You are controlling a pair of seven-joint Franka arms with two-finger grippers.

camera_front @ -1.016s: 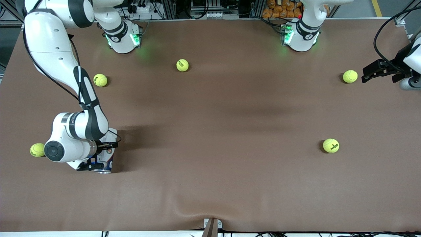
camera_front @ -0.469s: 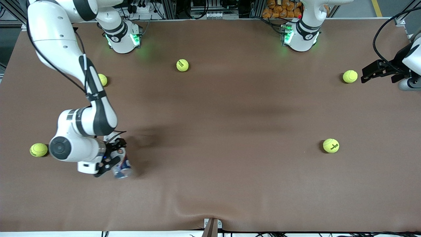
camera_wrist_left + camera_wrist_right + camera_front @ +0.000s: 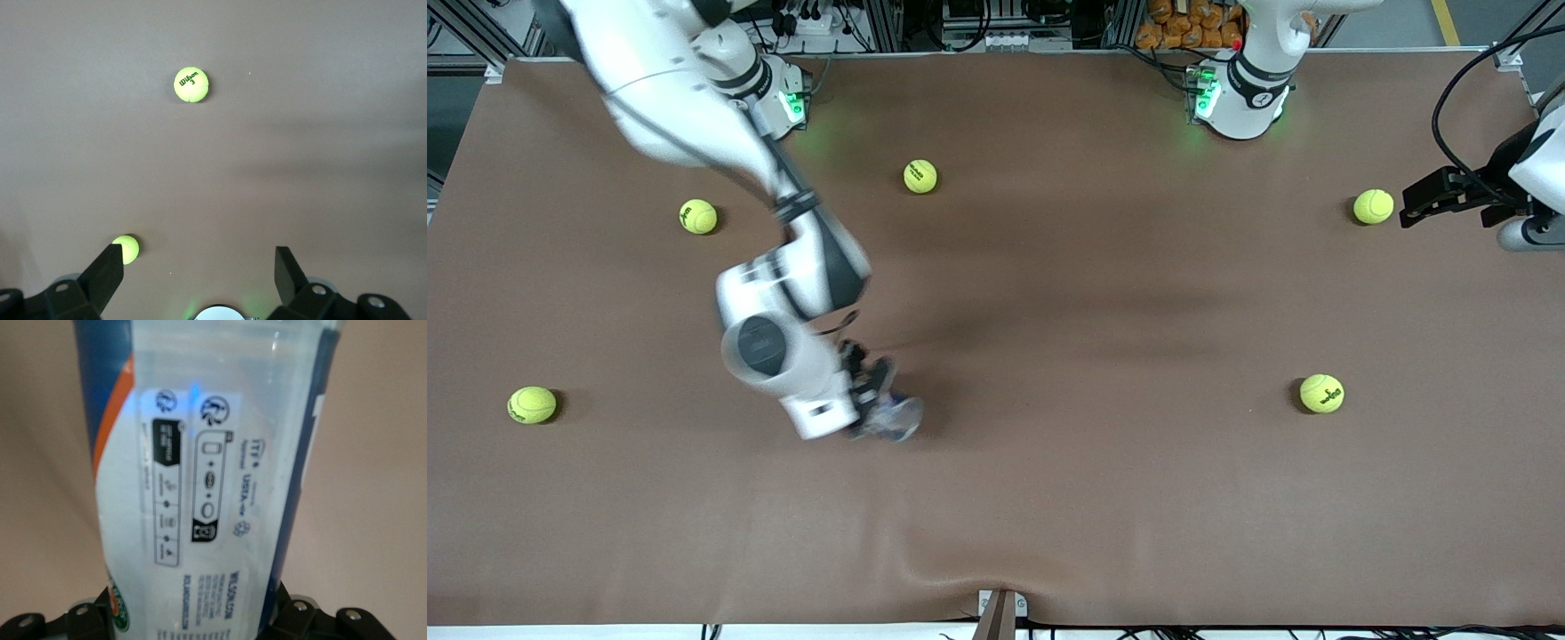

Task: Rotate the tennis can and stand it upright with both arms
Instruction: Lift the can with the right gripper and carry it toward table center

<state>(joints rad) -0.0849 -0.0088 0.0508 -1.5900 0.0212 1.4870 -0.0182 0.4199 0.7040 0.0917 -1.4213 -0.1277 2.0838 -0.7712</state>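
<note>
The tennis can (image 3: pixel 896 420), clear with a white, navy and orange-red label, is held in my right gripper (image 3: pixel 871 397) over the brown table, a little toward the right arm's end from the middle. In the right wrist view the can (image 3: pixel 207 473) fills the picture and my right gripper (image 3: pixel 193 617) is shut on its sides. My left gripper (image 3: pixel 1416 203) waits at the left arm's end of the table, beside a tennis ball (image 3: pixel 1373 206). In the left wrist view my left gripper (image 3: pixel 197 267) is open and empty, with bare table between its fingers.
Yellow-green tennis balls lie scattered on the table (image 3: pixel 1067 498): one near the robots' bases (image 3: pixel 920 176), two at the right arm's end (image 3: pixel 698 216) (image 3: pixel 532 404), two toward the left arm's end (image 3: pixel 1321 393). The left wrist view shows two balls (image 3: pixel 191 85) (image 3: pixel 125 249).
My right arm has carried the can from the right arm's end of the table toward the middle. The left arm has barely moved.
</note>
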